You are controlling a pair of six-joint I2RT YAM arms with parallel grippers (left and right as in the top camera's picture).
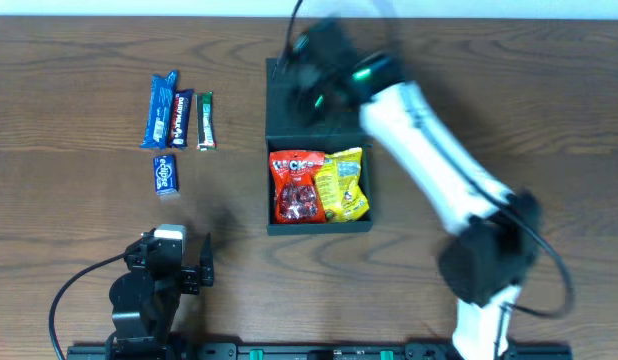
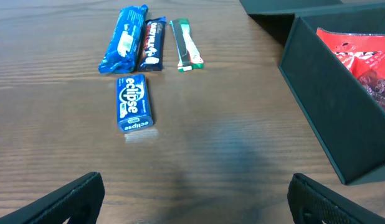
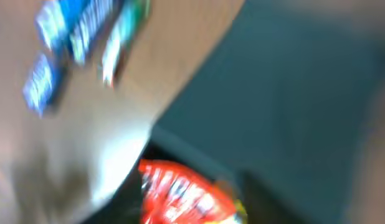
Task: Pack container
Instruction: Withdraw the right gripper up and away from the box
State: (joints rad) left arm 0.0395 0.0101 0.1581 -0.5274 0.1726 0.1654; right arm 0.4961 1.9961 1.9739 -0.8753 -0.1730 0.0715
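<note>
**Pack container, part-way packed.** The dark green-black matte rectangular container (image 1: 270, 190) sits mid-table on the brown wood-grain table (image 1: 69, 210). Its hinged flap lid (image 1: 284, 120) is folded back on the far side, which leaves the cavity open to you. A red crinkled snack packet (image 1: 297, 187) and a yellow snack packet (image 1: 346, 185) lie flat side by side inside.

Four items wait outside to the left, well apart from the box. A long blue wrapped bar (image 2: 125, 38), a dark blue bar (image 2: 152, 45) and a slim green-and-white stick (image 2: 186, 45) lie in a row. A small blue "eclipse" gum box (image 2: 134, 103) lies just in front of them.

Your left gripper (image 2: 195, 183) hangs low over bare table with its jaws spread wide, holding nothing. It faces that group and is probably staged to fetch one. Your right gripper (image 1: 314, 65) is over the lid, and it is about half open.

Only the overhead view gives the whole layout and both arms. The left wrist view lets you read the labels and see the container's side wall. The right wrist view is a blur in which the red packet, dark lid and blue wrappers register.
</note>
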